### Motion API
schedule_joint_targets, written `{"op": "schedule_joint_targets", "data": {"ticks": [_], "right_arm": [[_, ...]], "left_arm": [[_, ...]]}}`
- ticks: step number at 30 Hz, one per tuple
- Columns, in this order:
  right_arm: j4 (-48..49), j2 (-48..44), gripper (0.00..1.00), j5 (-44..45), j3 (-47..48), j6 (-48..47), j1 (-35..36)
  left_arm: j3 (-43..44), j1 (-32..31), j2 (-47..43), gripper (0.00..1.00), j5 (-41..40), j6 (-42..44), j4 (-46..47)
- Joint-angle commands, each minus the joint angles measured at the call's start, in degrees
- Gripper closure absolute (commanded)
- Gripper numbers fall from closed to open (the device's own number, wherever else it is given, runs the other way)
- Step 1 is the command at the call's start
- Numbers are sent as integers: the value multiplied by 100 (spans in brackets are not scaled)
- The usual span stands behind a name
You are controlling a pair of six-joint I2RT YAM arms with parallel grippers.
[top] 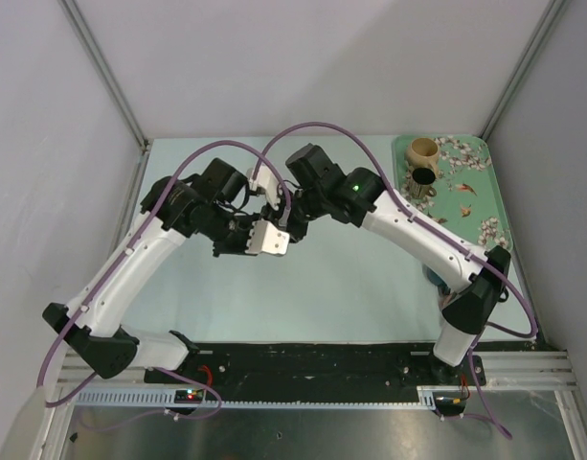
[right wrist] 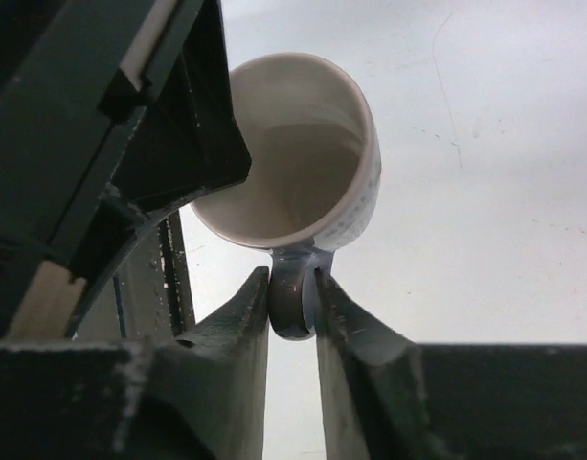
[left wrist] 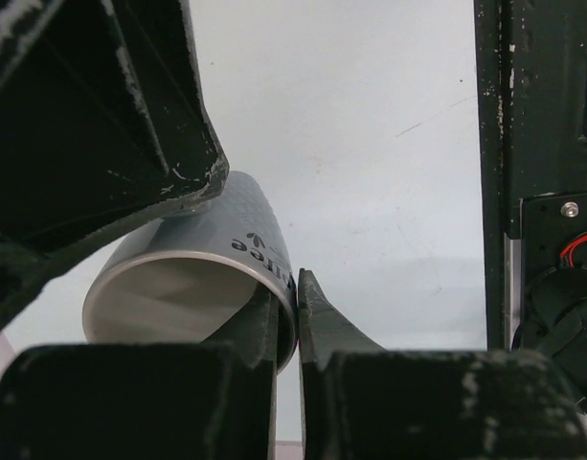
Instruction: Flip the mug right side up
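The grey mug (top: pixel 272 238) hangs in the air over the middle of the table, held between both arms. In the left wrist view the mug (left wrist: pixel 226 230) lies tilted with its opening toward the camera. My left gripper (left wrist: pixel 295 287) is shut on its rim, one finger inside and one outside. In the right wrist view the mug (right wrist: pixel 303 163) shows its pale inside, and my right gripper (right wrist: pixel 293 280) is opening around its handle (right wrist: pixel 291 311). In the top view the left gripper (top: pixel 247 236) and the right gripper (top: pixel 291 222) meet at the mug.
A green flowered tray (top: pixel 470 192) sits at the back right, with a tan mug (top: pixel 422 150) and a dark-mouthed cup (top: pixel 421 180) on it. A blue object (top: pixel 433 278) peeks out behind the right arm. Grey walls enclose the table.
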Motion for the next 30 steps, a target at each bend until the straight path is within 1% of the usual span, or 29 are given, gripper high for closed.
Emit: {"op": "schedule_joint_targets", "data": {"ticks": [1,3,8,9,11,12,15,17,20,23,26,30], "right_arm": [[-196,322,64,701,-399,-394,205],[-343,423,59,741,-250,-415,239],[-353,485,55,851,-201,-405,324],[-339,488,53,891,-221,-416,333],[-374,482,45,909,-278,-431,339],[-363,416,41,753,-330,-421,301],[-51,80,22,-107,-772,-264,11],[271,-229,17,-203,-1103,-259,-78],[424,-494,16,-239,-1332,-398,-53],[504,-677,17,-569,-1508,-492,-27],[509,-850,17,-870,-1710,-561,-74],[837,-952,19,-662,-1789,-312,-110]], "left_arm": [[495,-99,5,100,548,-153,315],[527,-95,19,100,535,-161,312],[521,-99,13,100,507,-140,317],[522,-99,10,100,509,-147,317],[514,-93,14,100,459,-135,317],[501,-92,23,100,401,-114,317],[442,-50,10,100,315,-79,310],[443,-21,9,100,343,-107,313],[565,-1,90,100,411,-319,309],[755,27,222,100,605,-672,267],[773,28,266,100,711,-851,196],[790,30,269,100,815,-959,121]]}}
